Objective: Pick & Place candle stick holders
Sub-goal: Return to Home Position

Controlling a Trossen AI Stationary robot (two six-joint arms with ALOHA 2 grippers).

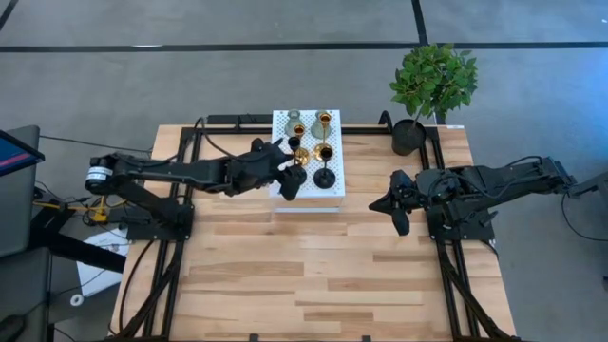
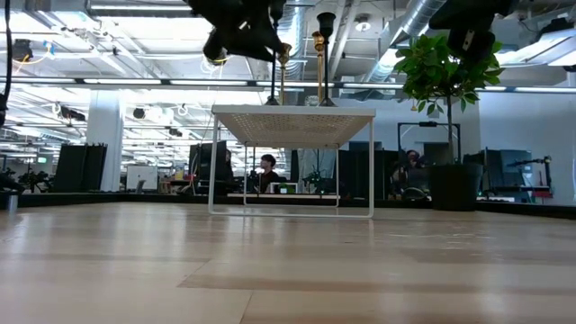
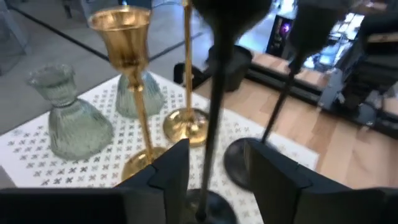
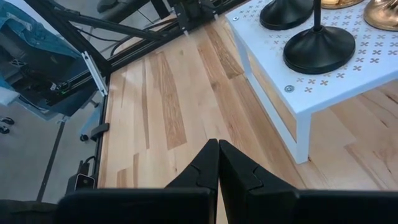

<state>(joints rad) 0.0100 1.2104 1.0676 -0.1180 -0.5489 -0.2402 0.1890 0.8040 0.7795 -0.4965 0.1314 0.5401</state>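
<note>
A white perforated stand (image 1: 309, 195) at the table's far middle carries several candlestick holders. In the left wrist view I see two grey-green ones (image 3: 68, 121), two gold ones (image 3: 124, 37) and two black ones. My left gripper (image 3: 214, 177) is open over the stand's left part (image 1: 290, 173). Its fingers stand on either side of the thin stem of a black holder (image 3: 216, 106) without touching it. That holder's round base (image 3: 211, 208) rests on the stand. The second black holder (image 3: 245, 165) stands beside it. My right gripper (image 1: 394, 202) is shut and empty, right of the stand.
A potted green plant (image 1: 432, 85) stands at the table's far right corner, close behind my right arm. The stand's top (image 2: 292, 117) sits raised on thin legs. Bare wood (image 1: 313, 275) fills the near half of the table. A person sits in the room behind (image 2: 267, 166).
</note>
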